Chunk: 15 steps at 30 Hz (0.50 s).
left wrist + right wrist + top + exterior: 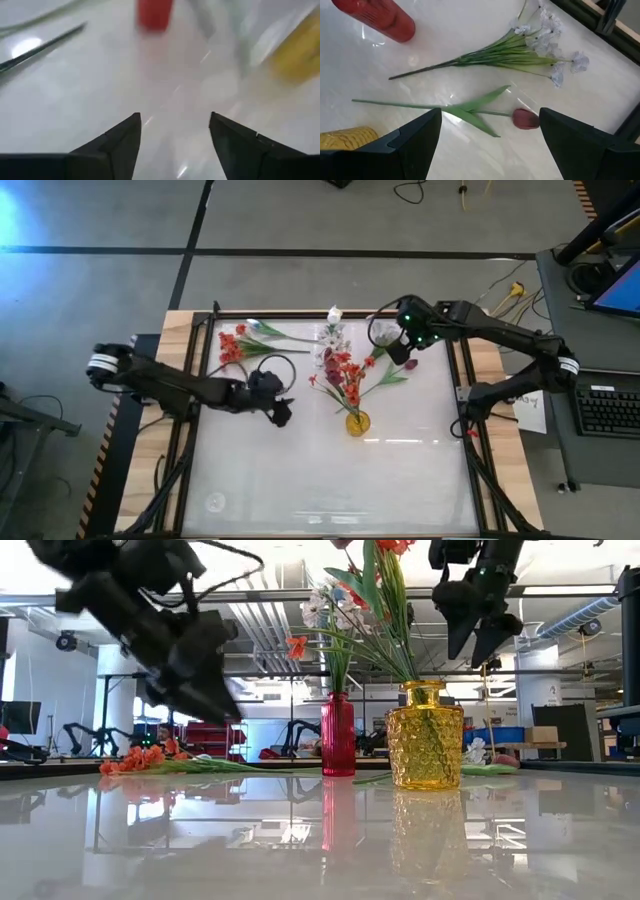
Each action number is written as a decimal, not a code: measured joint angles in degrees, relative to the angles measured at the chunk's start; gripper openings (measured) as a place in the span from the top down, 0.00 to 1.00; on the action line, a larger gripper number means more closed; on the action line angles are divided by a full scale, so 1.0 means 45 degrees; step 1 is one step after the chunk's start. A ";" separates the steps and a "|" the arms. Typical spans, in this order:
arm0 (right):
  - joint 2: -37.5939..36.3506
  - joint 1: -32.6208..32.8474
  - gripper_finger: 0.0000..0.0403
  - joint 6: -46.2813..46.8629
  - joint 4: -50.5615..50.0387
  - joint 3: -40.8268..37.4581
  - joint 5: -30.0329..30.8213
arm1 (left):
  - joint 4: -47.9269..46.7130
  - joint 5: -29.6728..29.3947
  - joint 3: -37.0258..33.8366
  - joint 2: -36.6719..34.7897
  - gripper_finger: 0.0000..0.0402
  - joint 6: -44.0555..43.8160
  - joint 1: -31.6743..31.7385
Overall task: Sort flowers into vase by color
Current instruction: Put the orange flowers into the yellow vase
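Yellow vase [424,735] sits closest to the table-level cam, w/ red-orange blossoms and green stems stuck in it; red vase [338,734] just behind and to its side, also holding stems w/ pale blossoms on top

Right gripper [487,132] hangs over the far-right part of the table [300,480], fingers spread wide, nothing between them. Directly under it lies a dark red tulip [525,119], long stem and leaf pointing back toward the vases. White blossom spray [540,47] lies just beside it, stems near parallel, heads close together

Left gripper [172,137] hovers mid-table, left of the yellow vase, fingers apart, empty. Red-orange flowers [232,345] still lie on the far-left table behind it

What could go wrong, as I judge it:
- right claw drops on the tulip head instead of the stem → crushes the bloom or it squirts out sideways
- closes too near the spray → grabs both, wrong colour ends up in a vase
- stem is thin and flat on a glossy top, so fingers may scrape the surface and miss
- long stem swung toward the vases could hook the stems already standing, tip the narrow red vase (looks top-heavy)
- both arms heading for the vases at once → they're close enough there to knock each other
- tulip into the wrong vase: red-ish blooms sit in the yellow one, so pick needs care
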 joint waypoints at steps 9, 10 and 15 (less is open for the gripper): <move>0.0000 0.0079 0.19 -0.0479 0.0517 -0.0045 0.0003 | -0.9894 0.0679 0.3301 0.0101 0.52 0.3091 0.0458; 0.0000 0.0079 0.19 -0.0513 0.0512 -0.0049 0.0003 | -0.9987 0.1167 0.3309 0.0023 0.52 0.3876 0.0699; 0.0000 0.0079 0.19 -0.0596 0.0556 -0.0081 0.0005 | -0.9640 0.3273 0.3309 -0.0142 0.56 0.7513 0.2598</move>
